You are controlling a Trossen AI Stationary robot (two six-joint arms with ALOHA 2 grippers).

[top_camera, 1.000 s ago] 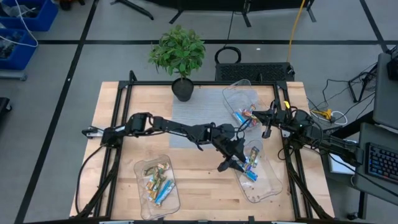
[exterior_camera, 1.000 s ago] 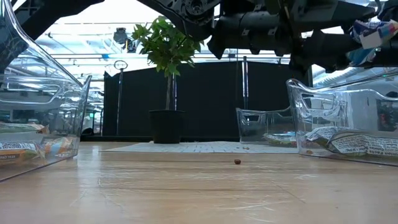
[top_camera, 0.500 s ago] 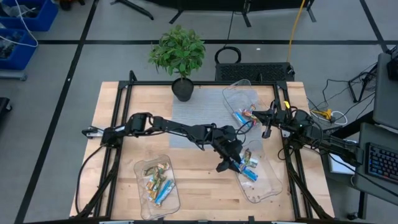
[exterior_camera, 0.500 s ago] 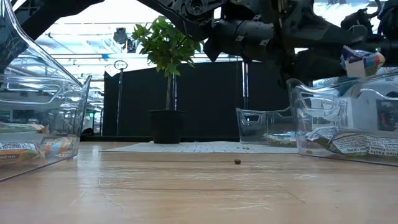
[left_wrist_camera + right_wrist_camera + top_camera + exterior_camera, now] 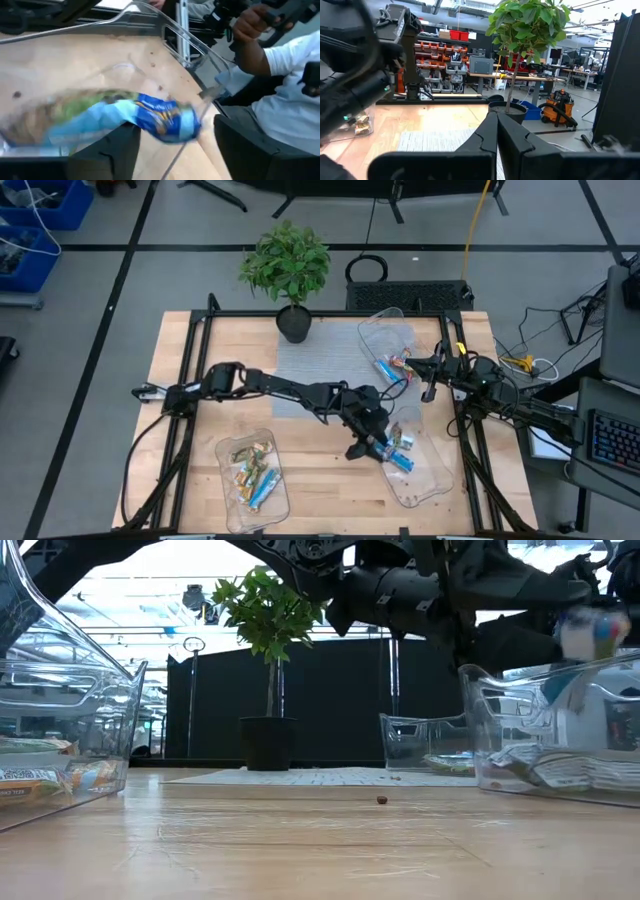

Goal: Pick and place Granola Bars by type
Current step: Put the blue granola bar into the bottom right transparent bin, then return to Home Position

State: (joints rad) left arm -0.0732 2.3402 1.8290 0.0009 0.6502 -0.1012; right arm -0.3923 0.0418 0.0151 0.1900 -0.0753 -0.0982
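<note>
A blue granola bar (image 5: 150, 117) shows blurred between the fingers of my left gripper (image 5: 170, 145), which is open. This gripper (image 5: 376, 444) hangs over the near-right clear tray (image 5: 425, 480), where other blue bars (image 5: 401, 458) lie. In the low view the bar (image 5: 592, 633) is a blur above that tray's rim (image 5: 520, 680). The near-left tray (image 5: 235, 500) holds several mixed bars (image 5: 252, 470). The far tray (image 5: 385, 330) holds a few bars (image 5: 392, 364). My right gripper (image 5: 428, 386) waits shut at the table's right side. My left gripper: the blue bar's wrapper (image 5: 115, 122) passes just above one finger (image 5: 107, 152), while the other finger (image 5: 245, 147) stands clear of the bar's end. The bar is blurred, so whether it touches the gripper I cannot tell.
A potted plant (image 5: 292, 320) stands at the table's far edge, behind a grey mat (image 5: 305, 375). A small crumb (image 5: 381, 800) lies on the wood in the middle. Beyond the table's near side, a person's hand and white sleeve (image 5: 260, 45) show.
My left gripper has tipped a little further down over the near-right tray. The blue bar has come down from high above the tray's rim toward it and is now a blur.
</note>
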